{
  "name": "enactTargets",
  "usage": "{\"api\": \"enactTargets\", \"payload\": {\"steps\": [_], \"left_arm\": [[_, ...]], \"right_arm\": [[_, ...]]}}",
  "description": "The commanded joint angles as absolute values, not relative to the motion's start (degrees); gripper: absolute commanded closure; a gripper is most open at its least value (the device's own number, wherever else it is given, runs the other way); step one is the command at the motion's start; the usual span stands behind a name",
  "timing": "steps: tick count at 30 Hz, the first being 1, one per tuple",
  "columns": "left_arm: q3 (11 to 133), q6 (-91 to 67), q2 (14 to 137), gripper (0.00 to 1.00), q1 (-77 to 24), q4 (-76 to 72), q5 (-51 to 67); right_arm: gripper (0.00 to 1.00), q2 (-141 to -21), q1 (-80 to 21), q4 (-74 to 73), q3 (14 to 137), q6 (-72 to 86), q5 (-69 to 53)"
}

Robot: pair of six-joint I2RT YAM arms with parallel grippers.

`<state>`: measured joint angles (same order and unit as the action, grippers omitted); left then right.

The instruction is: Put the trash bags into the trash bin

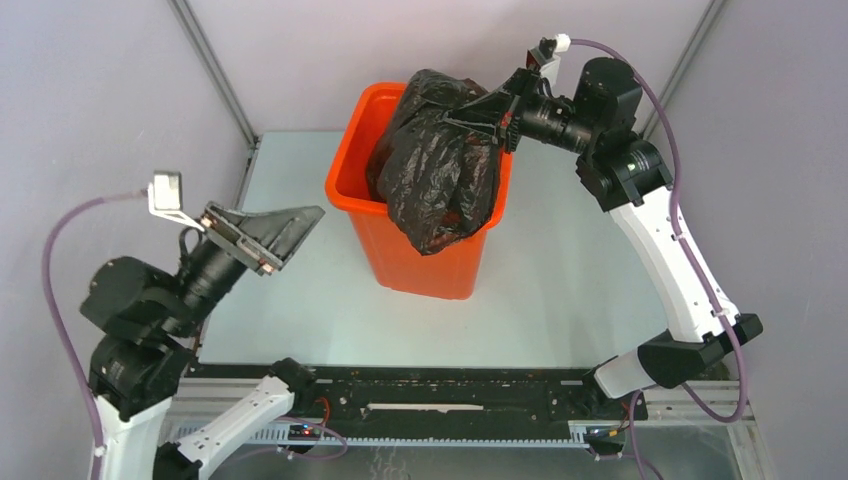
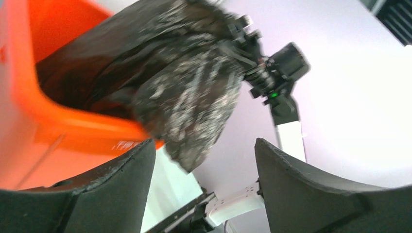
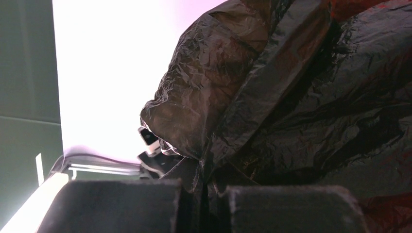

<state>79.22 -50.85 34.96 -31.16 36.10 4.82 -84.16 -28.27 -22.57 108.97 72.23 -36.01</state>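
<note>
The orange trash bin [image 1: 372, 235] stands upright at the table's middle back. The black crinkled trash bag [image 1: 435, 170] fills its opening and hangs over the near right rim, down the outer wall. My right gripper [image 1: 462, 112] is shut on a fold of the bag at its top right, above the bin; the wrist view shows the bag [image 3: 301, 92] pinched between the fingers [image 3: 116, 206]. My left gripper [image 1: 313, 213] is open and empty, in the air left of the bin. The left wrist view shows the bin [image 2: 53, 121] and the bag [image 2: 194, 97] beyond its open fingers [image 2: 311, 194].
Grey walls and two slanted metal posts [image 1: 215, 70] enclose the back. A black rail [image 1: 450, 400] with cables runs along the near edge between the arm bases. The right arm [image 1: 670, 260] reaches over the table's right side.
</note>
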Motion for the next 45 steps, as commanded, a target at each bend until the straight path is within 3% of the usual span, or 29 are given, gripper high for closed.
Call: {"api": "enactTargets", "payload": {"steps": [1, 7, 17, 23, 28, 31, 35, 38, 42, 45], "left_arm": [[88.73, -41.86, 44.24, 0.18, -33.96, 31.65, 7.91], [104.95, -26.78, 56.21, 0.13, -49.75, 40.24, -13.76], [124.56, -3.18, 73.66, 0.1, -71.32, 48.37, -35.63], [131.83, 5.04, 82.42, 0.15, -74.53, 54.39, -41.25], [129.95, 3.27, 84.07, 0.09, -74.75, 57.51, -41.32], [130.08, 1.81, 84.81, 0.21, -74.77, 59.06, -45.35], [130.14, 1.48, 84.47, 0.46, -74.73, 58.44, -50.27], [130.61, 2.61, 85.03, 0.53, -74.72, 58.23, -51.33], [132.52, 2.99, 86.42, 0.36, -74.77, 58.22, -49.08], [132.5, 2.49, 87.12, 0.3, -74.79, 58.46, -48.48]], "right_arm": [[1.0, -84.76, -28.65, -28.3, 113.35, 70.22, -32.11], [1.0, -84.66, -29.89, -37.79, 116.18, 70.56, -23.04], [1.0, -85.17, -33.05, -43.94, 119.84, 71.33, -13.89], [1.0, -84.35, -34.01, -43.58, 119.71, 72.14, -12.09], [1.0, -83.72, -34.01, -43.05, 119.71, 72.46, -11.52], [1.0, -83.44, -34.24, -43.02, 119.41, 72.4, -11.67], [1.0, -82.81, -34.69, -42.61, 118.25, 72.0, -11.92], [1.0, -82.71, -34.93, -42.09, 117.99, 71.92, -12.66], [1.0, -82.62, -35.24, -42.0, 118.16, 71.83, -12.66], [1.0, -82.53, -35.45, -41.82, 118.18, 71.89, -13.1]]}}
